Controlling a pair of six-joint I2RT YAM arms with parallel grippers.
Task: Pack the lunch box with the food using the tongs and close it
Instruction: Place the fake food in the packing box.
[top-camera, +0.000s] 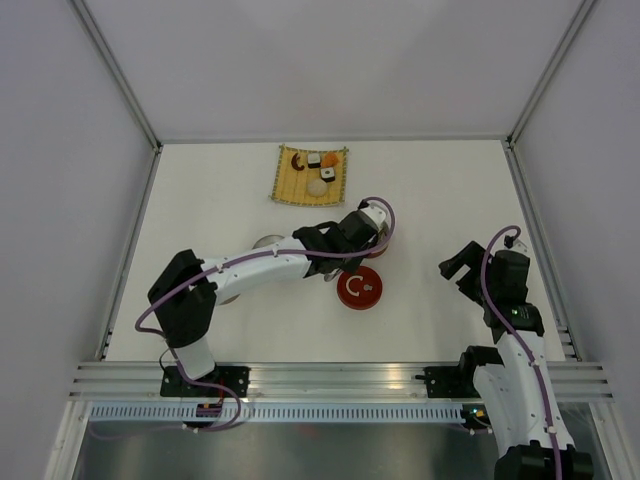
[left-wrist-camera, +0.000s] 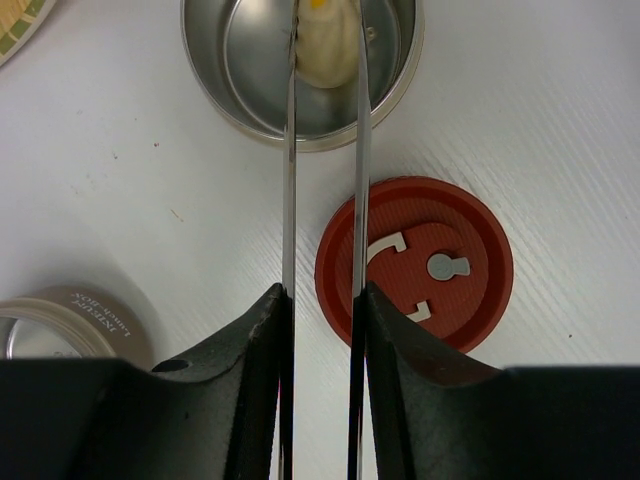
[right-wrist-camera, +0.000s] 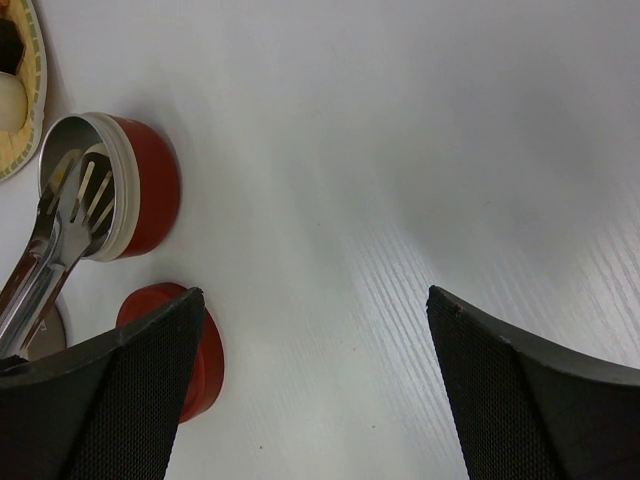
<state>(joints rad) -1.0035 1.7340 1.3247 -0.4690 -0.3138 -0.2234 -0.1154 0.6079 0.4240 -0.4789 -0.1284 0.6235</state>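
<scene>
Tongs (left-wrist-camera: 289, 180) were clamped in the left end effector (left-wrist-camera: 323, 300), squeezed narrow, likely so their tips could lower a white bun (left-wrist-camera: 325, 45) inside the open lunch box (left-wrist-camera: 240, 70); no other piece showed there. Its red lid (left-wrist-camera: 414, 262) lay just beside it on the tabletop (left-wrist-camera: 560, 120). The right end effector (right-wrist-camera: 315, 300) hung wide open, empty, while more food (top-camera: 320, 168) lay on the mat (top-camera: 288, 188).

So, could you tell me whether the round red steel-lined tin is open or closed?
Open: the round red steel-lined tin shows its interior, and a round red lid lies flat beside it.
</scene>
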